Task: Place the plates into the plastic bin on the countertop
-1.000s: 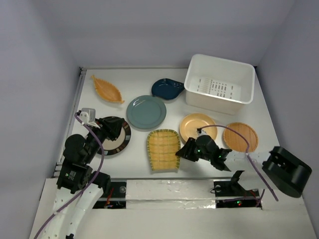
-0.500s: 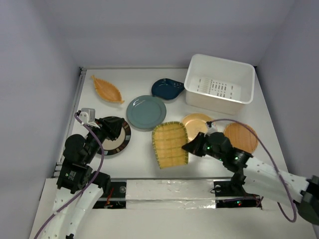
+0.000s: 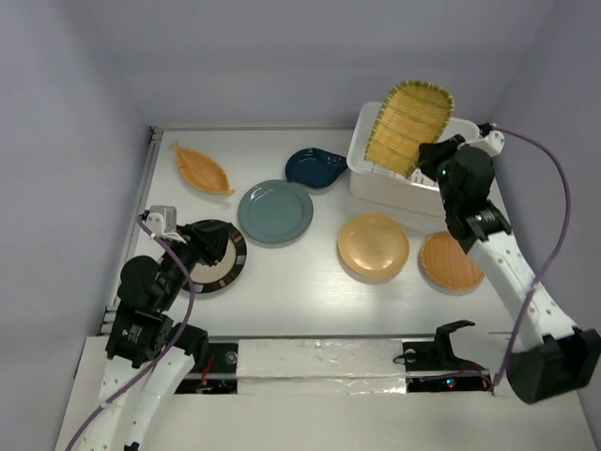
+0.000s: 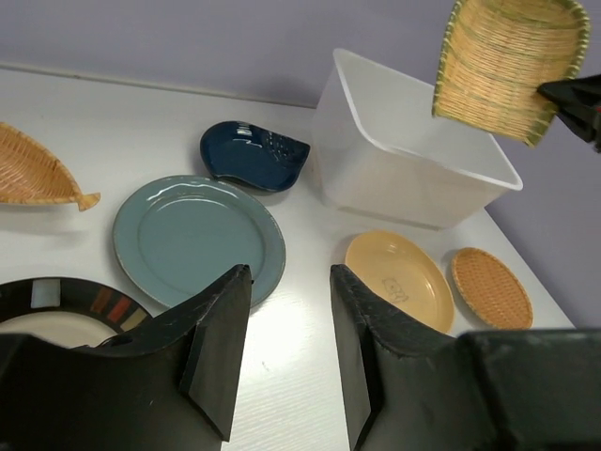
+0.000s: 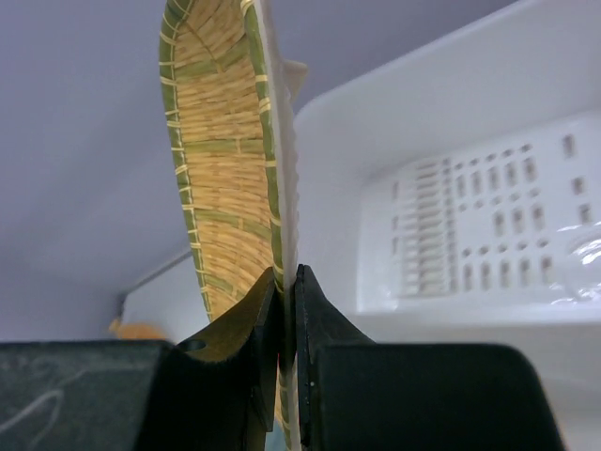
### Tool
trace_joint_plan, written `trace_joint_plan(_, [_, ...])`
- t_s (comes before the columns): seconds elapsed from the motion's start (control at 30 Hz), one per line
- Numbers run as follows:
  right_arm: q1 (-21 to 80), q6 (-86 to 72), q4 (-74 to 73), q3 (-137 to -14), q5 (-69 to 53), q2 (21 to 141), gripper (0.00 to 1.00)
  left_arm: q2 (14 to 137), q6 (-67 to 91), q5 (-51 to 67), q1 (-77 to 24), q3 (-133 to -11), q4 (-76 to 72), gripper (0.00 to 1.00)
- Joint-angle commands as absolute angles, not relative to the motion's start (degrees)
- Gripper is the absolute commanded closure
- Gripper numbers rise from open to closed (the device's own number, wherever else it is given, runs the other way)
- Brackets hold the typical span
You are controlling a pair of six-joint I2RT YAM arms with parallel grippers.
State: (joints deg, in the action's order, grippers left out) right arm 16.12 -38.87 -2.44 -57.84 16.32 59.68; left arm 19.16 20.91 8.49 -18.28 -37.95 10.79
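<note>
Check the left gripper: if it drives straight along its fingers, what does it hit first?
Likely the near rim of the grey-green plate, or bare countertop just right of it; the left gripper is open above the black-rimmed plate. Depth is unclear.

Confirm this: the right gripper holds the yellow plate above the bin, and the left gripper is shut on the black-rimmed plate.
Both parts are wrong. The left gripper is open and grips nothing, as the left wrist view shows; the black-rimmed plate lies ungripped. The right gripper holds the woven bamboo tray, not the yellow plate, above the bin.
</note>
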Motion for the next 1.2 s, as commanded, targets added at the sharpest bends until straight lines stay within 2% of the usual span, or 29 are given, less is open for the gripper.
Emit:
trace_joint_plan(0.0, [11.9, -36.6, 2.7, -65.1, 18.6, 66.6, 1.0, 17.8, 21.3, 7.9, -18.5, -37.7, 9.3, 0.63])
trace_joint_plan(0.23, [4.4, -39.1, 0.2, -74.2, 13.6, 81.5, 1.0, 17.5, 21.4, 8.0, -18.5, -37.7, 9.3, 0.63])
trace_joint_plan(0.37, [1.4, -41.7, 2.2, -71.6, 7.1, 85.9, 1.0, 17.2, 21.3, 7.9, -18.5, -37.7, 9.3, 0.62])
trace_joint_plan(0.57, [-0.4, -41.9, 3.9, -69.3, 4.3, 90.3, 0.98, 17.7, 21.3, 8.2, -18.5, -37.7, 9.2, 0.62])
trace_joint_plan(0.63, [-0.4, -41.0, 3.4, -69.3, 4.7, 90.5, 0.82, 17.8, 21.3, 8.2, -18.5, -37.6, 9.1, 0.62])
trace_joint_plan(0.67, [-0.4, -40.3, 3.3, -69.3, 4.9, 90.4, 0.7, 17.8, 21.4, 8.2, -18.5, -37.7, 9.2, 0.62])
trace_joint_plan(0.73, [-0.4, -39.5, 2.7, -69.0, 6.1, 90.0, 0.59, 17.8, 21.3, 8.3, -18.5, -37.7, 9.1, 0.62])
trace_joint_plan(0.87, [-0.4, -37.7, 2.7, -67.6, 7.6, 87.4, 0.41, 17.9, 21.4, 8.2, -18.5, -37.7, 9.2, 0.62])
trace_joint_plan(0.93, [-0.4, -37.4, 3.1, -66.5, 8.2, 84.2, 0.41, 17.8, 21.4, 8.2, -18.5, -37.7, 9.2, 0.62])
trace_joint_plan(1.0, [0.2, -37.2, 5.3, -62.9, 7.4, 78.3, 0.47, 17.9, 21.4, 8.2, -18.5, -37.7, 9.2, 0.62])
trace_joint_plan(1.07, [1.4, -36.9, 9.2, -59.5, 6.3, 73.6, 0.66, 18.0, 21.3, 8.1, -18.5, -37.7, 9.2, 0.62])
trace_joint_plan(1.1, [2.6, -36.4, 9.8, -57.0, 5.1, 71.6, 0.93, 18.0, 21.3, 8.0, -18.5, -37.7, 9.3, 0.62])
trace_joint_plan(1.13, [6.1, -36.0, 10.0, -56.0, 4.7, 68.5, 1.0, 18.1, 21.4, 8.0, -18.5, -37.7, 9.4, 0.62])
trace_joint_plan(1.17, [8.5, -35.5, 9.8, -55.2, 4.3, 67.3, 1.0, 18.1, 21.3, 8.1, -18.5, -37.7, 9.3, 0.62])
